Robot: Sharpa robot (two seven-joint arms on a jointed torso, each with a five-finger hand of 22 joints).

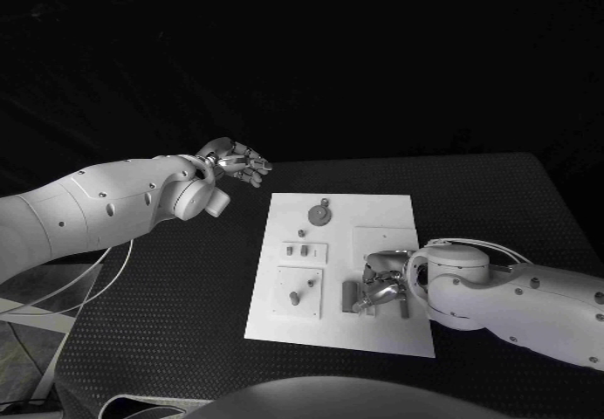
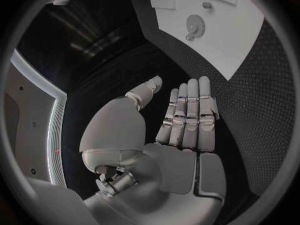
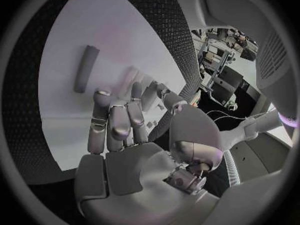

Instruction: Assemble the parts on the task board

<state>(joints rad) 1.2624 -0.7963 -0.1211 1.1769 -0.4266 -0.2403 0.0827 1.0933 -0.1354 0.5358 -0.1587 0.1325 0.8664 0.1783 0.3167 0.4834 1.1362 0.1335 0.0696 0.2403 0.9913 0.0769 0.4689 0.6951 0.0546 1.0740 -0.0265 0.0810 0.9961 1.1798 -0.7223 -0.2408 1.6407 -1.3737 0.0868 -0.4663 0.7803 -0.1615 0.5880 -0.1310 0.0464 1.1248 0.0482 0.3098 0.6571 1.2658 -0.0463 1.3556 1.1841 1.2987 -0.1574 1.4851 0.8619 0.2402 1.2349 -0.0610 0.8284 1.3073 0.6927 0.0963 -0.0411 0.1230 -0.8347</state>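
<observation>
The white task board (image 1: pixel 378 223) lies in the middle of the black table. On it are a round grey part (image 1: pixel 321 214), two small pegs (image 1: pixel 299 250), a stub (image 1: pixel 295 298) and a long grey bar (image 1: pixel 347 297). My right hand (image 1: pixel 384 284) hovers low over the board's right half, beside a second bar (image 1: pixel 403 305), fingers bent downward with no part seen between them. In the right wrist view that hand (image 3: pixel 119 127) points toward a bar (image 3: pixel 85 68). My left hand (image 1: pixel 234 163) is raised off the board's far left corner, open and flat (image 2: pixel 187 120), holding nothing.
The black textured table (image 1: pixel 478 201) surrounds the board, with bare mat to the left and beyond it. The left wrist view shows the board (image 2: pixel 244 40) with the round part (image 2: pixel 195 22) some way past the fingertips. A cable (image 1: pixel 76 284) loops at the table's left edge.
</observation>
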